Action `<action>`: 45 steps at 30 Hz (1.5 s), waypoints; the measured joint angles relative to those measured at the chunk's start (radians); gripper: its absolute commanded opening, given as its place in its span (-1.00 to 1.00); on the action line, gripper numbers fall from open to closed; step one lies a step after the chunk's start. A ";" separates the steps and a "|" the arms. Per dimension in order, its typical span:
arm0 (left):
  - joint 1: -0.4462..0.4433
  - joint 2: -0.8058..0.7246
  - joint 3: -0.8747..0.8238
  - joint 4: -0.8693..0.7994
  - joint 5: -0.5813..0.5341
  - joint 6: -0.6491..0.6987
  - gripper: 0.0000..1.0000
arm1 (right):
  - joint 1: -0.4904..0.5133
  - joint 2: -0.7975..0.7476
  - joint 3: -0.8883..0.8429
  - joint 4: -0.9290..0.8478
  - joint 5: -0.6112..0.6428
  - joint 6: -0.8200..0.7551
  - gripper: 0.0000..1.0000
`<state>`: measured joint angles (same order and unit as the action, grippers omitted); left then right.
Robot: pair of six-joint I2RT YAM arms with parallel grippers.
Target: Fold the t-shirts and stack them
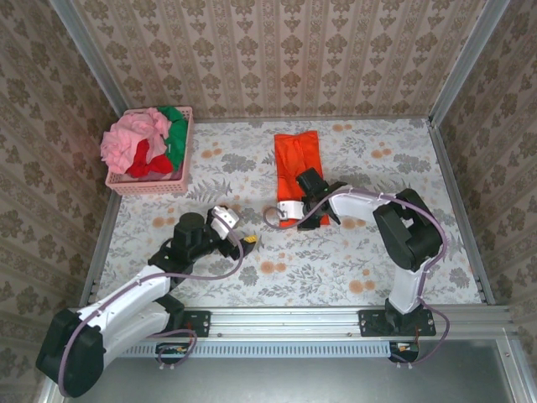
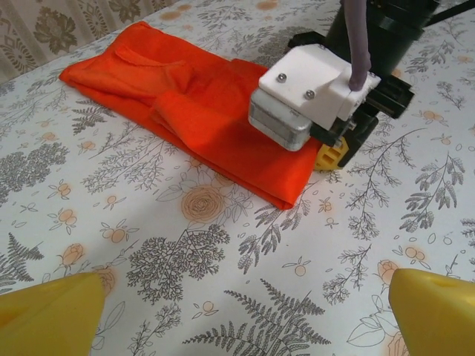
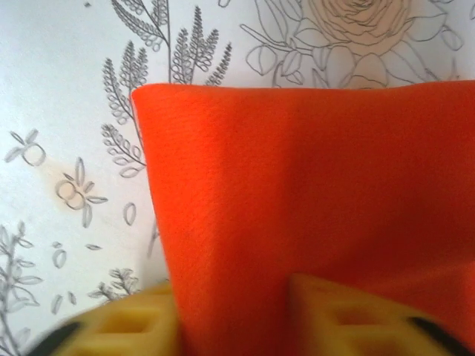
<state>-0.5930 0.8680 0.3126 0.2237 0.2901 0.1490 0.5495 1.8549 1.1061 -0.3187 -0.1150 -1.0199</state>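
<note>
An orange t-shirt (image 1: 298, 159), folded into a long strip, is being carried by the flowered tabletop (image 1: 352, 269), just toward 12 o'clock from its centre. The shirt's 6 o'clock edge is being grasped by the right end effector (image 3: 231, 319), the cloth being pinched between its yellow fingers (image 3: 133, 322). The left end effector (image 2: 241, 311) is being held released, fingers spread wide, over bare tabletop at 8 o'clock from the shirt and apart from it. A pink t-shirt (image 1: 126, 138), a red t-shirt (image 1: 147, 164) and a green t-shirt (image 1: 176, 126) are being held heaped in a basket (image 1: 151, 186) at 10 o'clock.
</note>
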 measured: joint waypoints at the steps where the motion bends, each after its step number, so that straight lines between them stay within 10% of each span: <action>1: 0.003 0.000 0.000 -0.002 -0.001 -0.001 1.00 | 0.006 0.000 0.000 0.024 0.017 -0.003 -1.00; 9: 0.029 0.001 0.000 -0.014 -0.002 -0.027 1.00 | 0.067 -0.111 -0.133 0.075 0.084 0.025 -1.00; 27: 0.026 0.070 0.005 0.009 0.037 -0.029 1.00 | 0.312 -0.611 -0.219 -0.443 0.052 0.323 -1.00; 45: 0.005 0.207 0.054 0.054 0.073 -0.011 1.00 | 0.032 -0.167 0.375 -0.729 0.021 -0.005 -1.00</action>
<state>-0.5884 1.0748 0.3668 0.2779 0.3630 0.1383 0.5816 1.6882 1.4815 -1.0477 -0.0944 -1.0252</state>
